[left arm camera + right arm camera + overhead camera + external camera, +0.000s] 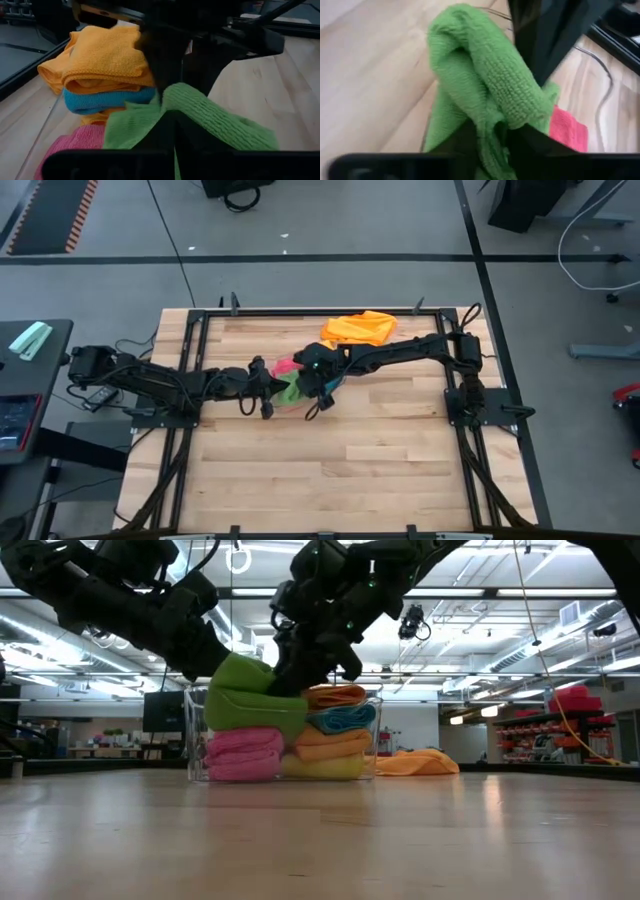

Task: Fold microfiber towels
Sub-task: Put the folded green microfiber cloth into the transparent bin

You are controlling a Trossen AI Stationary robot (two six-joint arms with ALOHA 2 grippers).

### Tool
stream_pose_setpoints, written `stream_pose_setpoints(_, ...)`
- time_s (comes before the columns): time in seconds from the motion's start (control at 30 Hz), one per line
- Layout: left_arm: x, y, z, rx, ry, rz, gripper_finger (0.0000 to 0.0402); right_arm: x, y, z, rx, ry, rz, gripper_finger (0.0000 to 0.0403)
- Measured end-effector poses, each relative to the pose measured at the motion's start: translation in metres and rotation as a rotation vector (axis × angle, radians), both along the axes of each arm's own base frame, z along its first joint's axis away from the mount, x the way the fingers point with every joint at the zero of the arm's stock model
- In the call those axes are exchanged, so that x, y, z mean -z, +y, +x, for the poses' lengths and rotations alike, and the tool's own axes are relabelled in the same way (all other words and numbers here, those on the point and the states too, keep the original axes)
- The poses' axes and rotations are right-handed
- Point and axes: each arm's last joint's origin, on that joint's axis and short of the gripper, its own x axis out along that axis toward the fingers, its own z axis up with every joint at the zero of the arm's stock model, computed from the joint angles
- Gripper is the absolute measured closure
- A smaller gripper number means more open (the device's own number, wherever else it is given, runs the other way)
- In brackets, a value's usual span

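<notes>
- My left gripper (268,392): jaws pressed together on the green towel (252,697), holding it by 1 side above the clear bin (196,730).
- My right gripper (318,385): jaws closed in on the same green towel from the other side; in the right wrist view its fabric bunches between my 2 dark fingers (465,140).
- Green towel, 1 item: folded over into a thick roll, lifted, hanging between both grippers; in the low view its lower edge rests against the pink towel (243,753) beneath it.
- Pink towel, 1 item: folded, lying in the bin on the side nearer my left arm.
- Stack beside the pink towel, inside the bin, top to bottom in the low view: orange towel (337,695), blue towel (345,718), a second orange towel (332,744), yellow towel (322,767). All folded.
- Loose orange towel (360,328): crumpled, unfolded, lying on the table (340,470) toward its far edge, apart from the bin, beside my right arm.
- Both arms: stretched in from opposite sides of the table, meeting over the bin near the table's middle.
- Table: light wooden planks inside a black frame.
</notes>
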Motion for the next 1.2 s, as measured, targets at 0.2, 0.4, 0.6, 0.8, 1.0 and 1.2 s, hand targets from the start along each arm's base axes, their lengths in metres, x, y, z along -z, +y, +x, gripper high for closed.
stream_pose_setpoints(0.2,-0.014,0.0,-0.005,0.012,-0.056,0.039,0.0375,-0.006,-0.001,-0.002,0.017,-0.005,0.052,0.0389)
stream_pose_setpoints(0.4,-0.044,0.0,-0.023,0.016,-0.192,0.095,0.0372,-0.037,-0.015,-0.008,0.121,-0.027,0.196,0.0385)
stream_pose_setpoints(0.6,-0.058,0.0,-0.037,0.011,-0.248,0.107,0.0388,-0.059,-0.037,-0.009,0.197,-0.003,0.485,0.0385)
stream_pose_setpoints(0.8,-0.058,0.0,-0.042,0.01,-0.231,0.094,0.0387,-0.059,-0.061,-0.013,0.244,0.04,0.735,0.0385)
stream_pose_setpoints(1.0,-0.051,0.0,-0.04,0.012,-0.179,0.095,0.0371,-0.055,-0.053,-0.01,0.218,0.055,0.749,0.0385)
stream_pose_setpoints(1.2,-0.052,0.0,-0.04,0.009,-0.187,0.063,0.0382,-0.057,-0.046,-0.008,0.161,0.065,0.797,0.0385)
